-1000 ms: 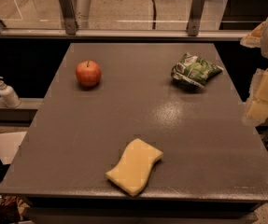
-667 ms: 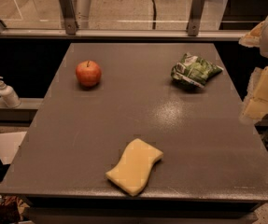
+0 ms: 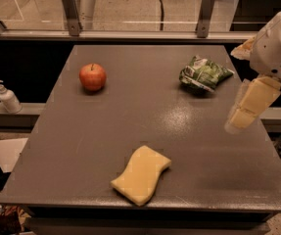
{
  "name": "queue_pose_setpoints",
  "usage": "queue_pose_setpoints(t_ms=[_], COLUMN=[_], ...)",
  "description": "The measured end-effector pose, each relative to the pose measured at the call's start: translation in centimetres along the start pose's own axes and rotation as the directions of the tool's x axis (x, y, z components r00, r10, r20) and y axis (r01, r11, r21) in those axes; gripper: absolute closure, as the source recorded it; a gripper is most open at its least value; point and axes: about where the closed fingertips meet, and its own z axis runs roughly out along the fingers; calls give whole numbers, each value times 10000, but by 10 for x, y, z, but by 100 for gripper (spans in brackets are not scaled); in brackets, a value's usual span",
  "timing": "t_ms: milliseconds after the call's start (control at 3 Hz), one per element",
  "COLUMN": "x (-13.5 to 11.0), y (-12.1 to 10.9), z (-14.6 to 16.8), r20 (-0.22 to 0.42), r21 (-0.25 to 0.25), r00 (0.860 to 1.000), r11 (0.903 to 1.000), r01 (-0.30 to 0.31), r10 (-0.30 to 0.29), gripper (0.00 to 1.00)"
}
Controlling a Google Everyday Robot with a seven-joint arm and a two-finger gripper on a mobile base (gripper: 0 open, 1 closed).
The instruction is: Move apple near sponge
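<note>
A round red-orange apple [image 3: 92,77] sits on the grey table [image 3: 105,146] at the far left. A flat pale-yellow sponge [image 3: 141,175] with wavy sides lies near the table's front edge, well apart from the apple. My gripper [image 3: 247,109] hangs from the white arm [image 3: 277,45] over the table's right edge, far from both the apple and the sponge and holding nothing that I can see.
A green-and-white snack bag [image 3: 203,74] lies at the far right of the table, just left of the arm. A white pump bottle [image 3: 7,97] stands on a ledge left of the table. A railing [image 3: 130,34] runs behind the table.
The gripper has shifted a little to the left, in over the table's right edge. The apple, sponge and bag have not moved.
</note>
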Motion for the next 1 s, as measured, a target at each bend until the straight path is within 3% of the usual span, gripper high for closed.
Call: queue_pose_setpoints(t_ms=[333, 667, 1000], x=[-23, -49, -49], y=[1, -6, -6], z=[26, 53, 53], r20=[779, 1807, 1807], r21=[-226, -642, -642], r00=[9969, 9834, 9834], r11=[9997, 9979, 9979], r01=[124, -25, -24], r10=[-106, 141, 140], gripper=[0, 0, 0])
